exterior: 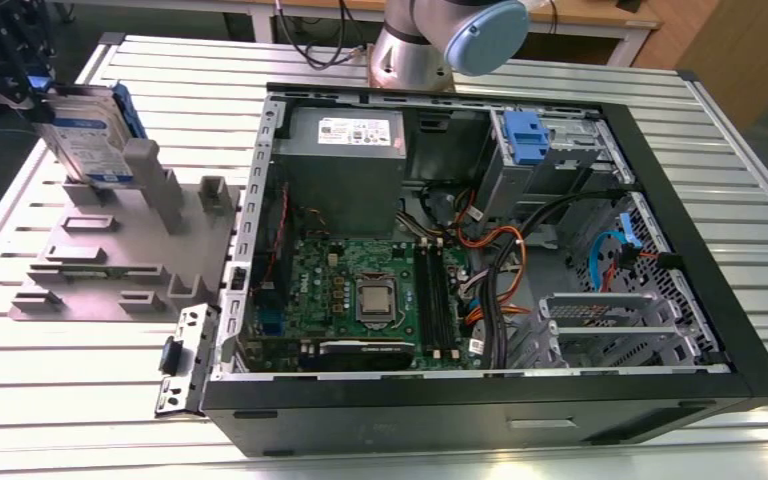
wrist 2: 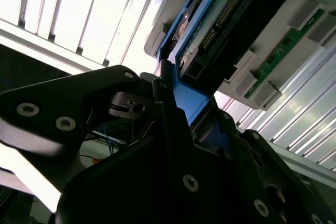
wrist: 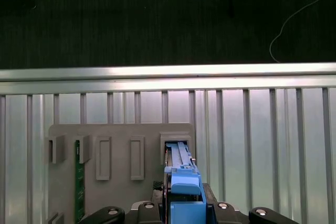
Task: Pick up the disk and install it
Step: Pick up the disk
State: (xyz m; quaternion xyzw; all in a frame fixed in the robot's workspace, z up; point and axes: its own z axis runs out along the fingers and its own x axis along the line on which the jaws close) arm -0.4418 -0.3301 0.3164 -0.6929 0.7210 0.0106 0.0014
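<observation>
The disk (exterior: 87, 138), a silver drive with a white-and-blue label in a blue carrier, stands on end in a slot of the grey holder (exterior: 117, 265) at the exterior view's left. My gripper (exterior: 27, 88) is at its upper end. In the first wrist view the blue carrier handle (wrist: 184, 190) sits between the black fingers of the gripper (wrist: 184, 208), which is shut on it. The second wrist view shows a black finger (wrist 2: 164, 95) pressed against the blue carrier (wrist 2: 190, 97), with the disk's circuit side (wrist 2: 226, 19) beyond it.
The open computer case (exterior: 491, 400) lies at the exterior view's right, with a grey power supply (exterior: 344, 135), motherboard (exterior: 357, 290), cables and a blue bracket (exterior: 524, 135) in the drive bay. A green memory stick (wrist: 77, 182) stands in another holder slot. The slatted metal table (exterior: 37, 340) ends just beyond the holder.
</observation>
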